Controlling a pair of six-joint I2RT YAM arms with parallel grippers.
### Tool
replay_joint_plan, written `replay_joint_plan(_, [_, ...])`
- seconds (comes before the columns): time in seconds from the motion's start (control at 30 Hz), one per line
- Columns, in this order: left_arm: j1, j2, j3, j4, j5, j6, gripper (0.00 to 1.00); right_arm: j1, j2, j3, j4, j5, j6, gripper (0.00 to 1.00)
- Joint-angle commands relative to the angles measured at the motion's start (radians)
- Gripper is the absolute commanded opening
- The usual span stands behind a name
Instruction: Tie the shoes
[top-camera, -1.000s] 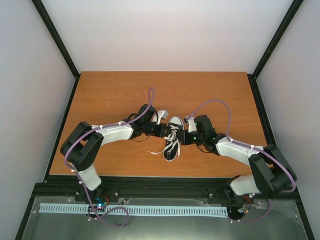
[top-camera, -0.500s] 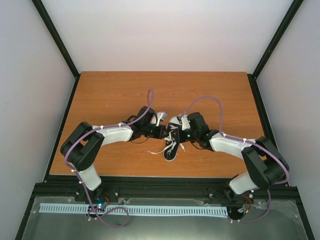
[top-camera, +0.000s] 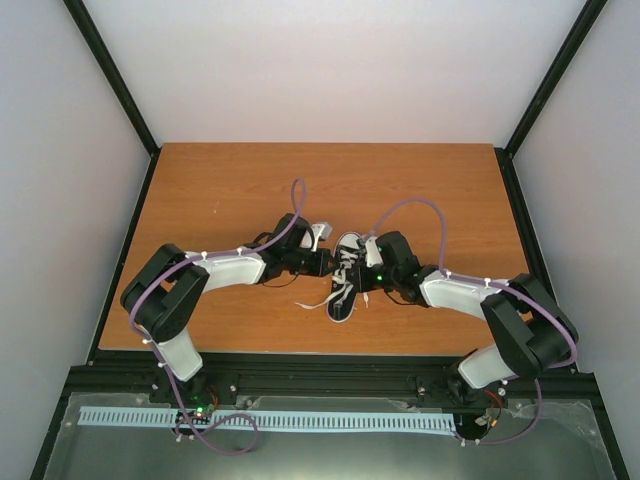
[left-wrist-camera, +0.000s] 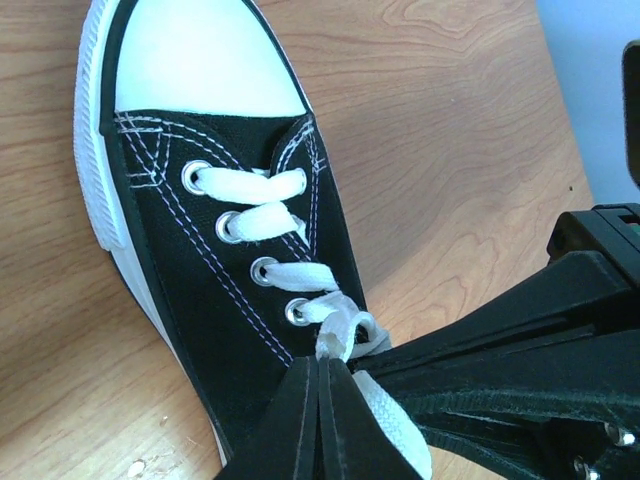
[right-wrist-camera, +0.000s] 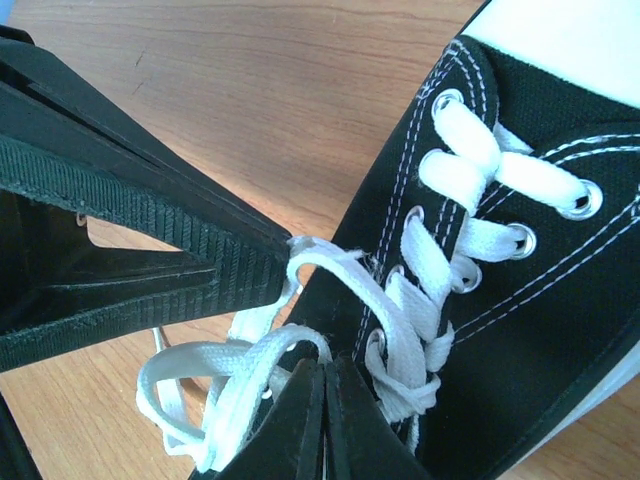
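Tabletop (top-camera: 220, 190) of orange-brown wood runs wide and bare behind and to either side of the work, hemmed by a black frame (top-camera: 122, 95) and pale walls. The front edge lies close behind the sneaker's heel. The sneaker (top-camera: 343, 300) sits upright near the front middle of the table, toe pointing to the far edge, between the two arms. It is black canvas with white stitching, a white rubber toe cap (left-wrist-camera: 195, 55) and white edging, metal eyelets, and flat white laces (right-wrist-camera: 250, 375) crossing up the tongue and spilling loose onto the wood at its left side. The left gripper (left-wrist-camera: 320, 368) comes in low from the shoe's left, fingers pressed together with a fold of lace pinched at their tips just by the nearest eyelet. The right gripper (right-wrist-camera: 325, 368) reaches from the other side, jaws likewise closed, nipping a lace loop. The two grippers' tips nearly meet over the laces.
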Motion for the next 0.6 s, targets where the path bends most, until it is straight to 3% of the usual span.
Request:
replay_joint_plan(0.0, [-0.003, -0.011, -0.017, 0.080, 0.021, -0.013, 0.01, 0.006, 0.014, -0.003, 0.027, 0.026, 0.001, 0.03])
replay_joint_plan(0.57, [-0.012, 0.030, -0.032, 0.126, 0.177, 0.031, 0.01, 0.006, 0.052, 0.005, 0.093, 0.065, 0.035, 0.03])
